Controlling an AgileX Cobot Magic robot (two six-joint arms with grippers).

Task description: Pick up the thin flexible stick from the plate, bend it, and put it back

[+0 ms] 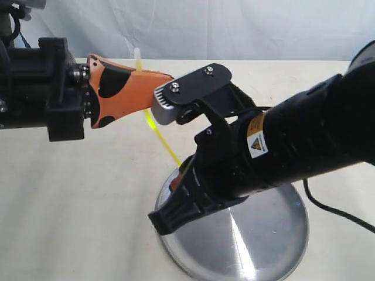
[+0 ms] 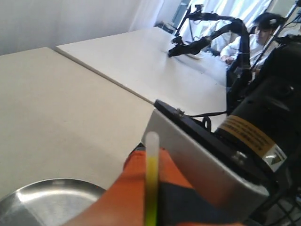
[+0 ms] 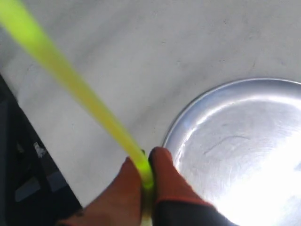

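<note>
Closest to the camera in the exterior view, the right arm (image 1: 304, 134) is a bulky black shape reaching in from the right and down toward the left. Its right tool (image 1: 176, 180) hangs high above the bench, in front of the far-left rim of the plate (image 1: 263, 246) as seen in this view. The right wrist view shows this tool's orange fingers (image 3: 165, 181) pressed together, pinching the lower end of the thin flexible stick (image 1: 161, 140).

From that pinch the yellow-green stick climbs up and to the left. Its long axis is steeply slanted, well off the bench (image 1: 70, 205) and not touching the plate. Just below the left tool (image 1: 164, 79) it appears to curve and turn steeper. The left tool enters level from the left, its orange and black fingers closed on the stick near the upper end. A short pale tip pokes out above them, pointing upward. In the left wrist view the stick (image 2: 151, 179) runs along the orange finger, pale tip at its far end.

A silver and black camera bracket (image 1: 193, 88) on the right arm sits just beside the left tool's fingertips; whether they touch cannot be told.

The round silver plate lies under the right arm, its near edge cut off by the lower frame. Open beige bench surface spreads to the left of the plate and behind both arms, back to a white cloth backdrop (image 1: 234, 29).
</note>
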